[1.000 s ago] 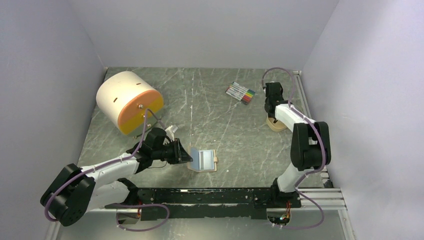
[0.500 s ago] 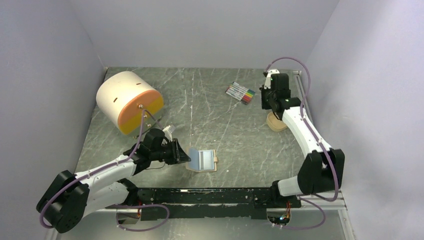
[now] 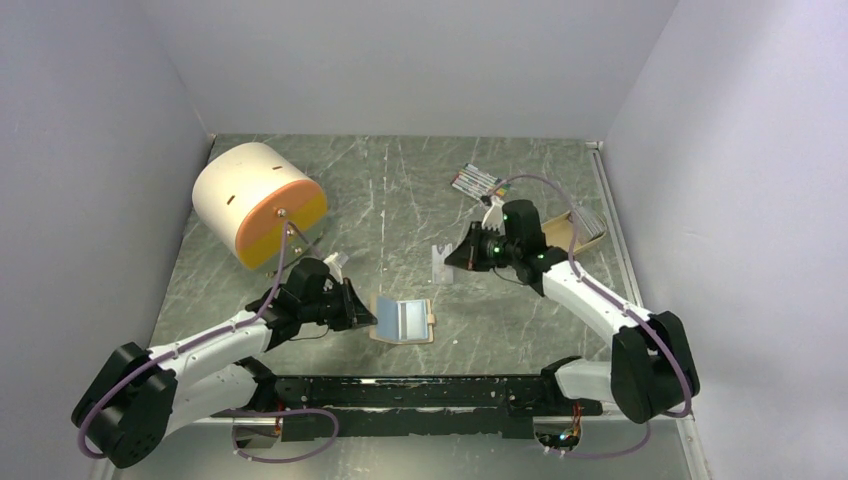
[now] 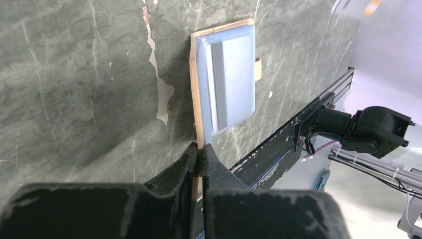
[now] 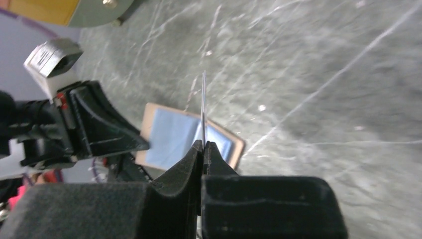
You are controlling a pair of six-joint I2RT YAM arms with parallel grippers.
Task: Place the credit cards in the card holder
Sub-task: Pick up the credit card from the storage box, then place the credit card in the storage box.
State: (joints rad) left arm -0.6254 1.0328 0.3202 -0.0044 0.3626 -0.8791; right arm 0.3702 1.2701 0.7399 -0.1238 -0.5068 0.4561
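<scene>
Grey-green marble-look counter [image 3: 400, 190], plain lilac walls all round. Nearest, the left fingers [image 3: 368, 318] have just snapped together, pinching the left edge of the card holder [image 3: 402, 321], which lies open with its sleeves up. Just beyond the holder, the right fingers [image 3: 455, 258] have swung in pinching one credit card [image 3: 442, 264] on edge, so I'd guess insertion is next. Far right of the holder: one tan tray [image 3: 588, 228], its contents too small to count. Further back there's one marker bundle [image 3: 480, 185], and far left one white-orange drum [image 3: 258, 203].
</scene>
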